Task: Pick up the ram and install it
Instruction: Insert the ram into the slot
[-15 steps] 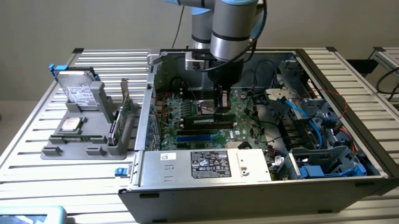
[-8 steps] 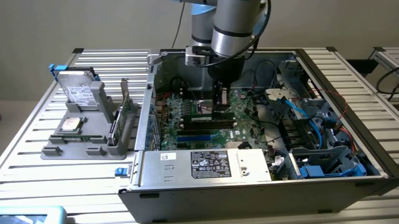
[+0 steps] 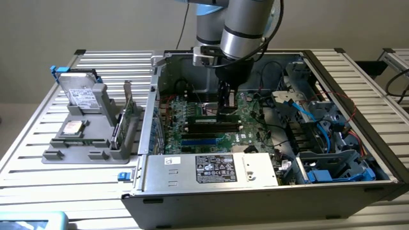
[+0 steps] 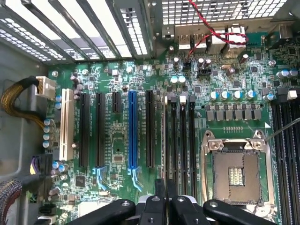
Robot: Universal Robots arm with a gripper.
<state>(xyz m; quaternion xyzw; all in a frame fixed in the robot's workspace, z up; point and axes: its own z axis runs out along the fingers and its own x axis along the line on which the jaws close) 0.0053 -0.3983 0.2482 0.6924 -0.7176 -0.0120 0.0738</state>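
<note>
Currently in the seating step, by my reading: the claw [image 4: 165, 186] is down inside the open computer case [image 3: 255, 203] with its two fingers drawn together on the top edge of the ram [image 3: 216, 117], which shows edge-on between them in the wrist view. The ram stands upright directly under the claw, lined up along the outermost of the memory slots. I cannot tell whether it is fully pressed home or only resting in the slot mouth, nor whether the end clips have latched. Just beside the claw on one side lie the empty memory slots [image 4: 183, 140], and past them the bare processor socket [image 4: 236, 176]. On the other side of the claw run the long black expansion slots and one blue slot [image 4: 131, 131]. Farther from the claw, toward the exterior camera, sits the power supply [image 3: 211, 168] with its label. Well apart from the claw, outside the case on the slatted table [image 3: 28, 153], a grey holder [image 3: 76, 155] carries the hard drive [image 3: 82, 93] and an upright green card [image 3: 130, 117]. Judgement: any further move calls for a straight, even push along the slot, with the stick kept square and no sideways twist, since tilt would likely jam one end.
</note>
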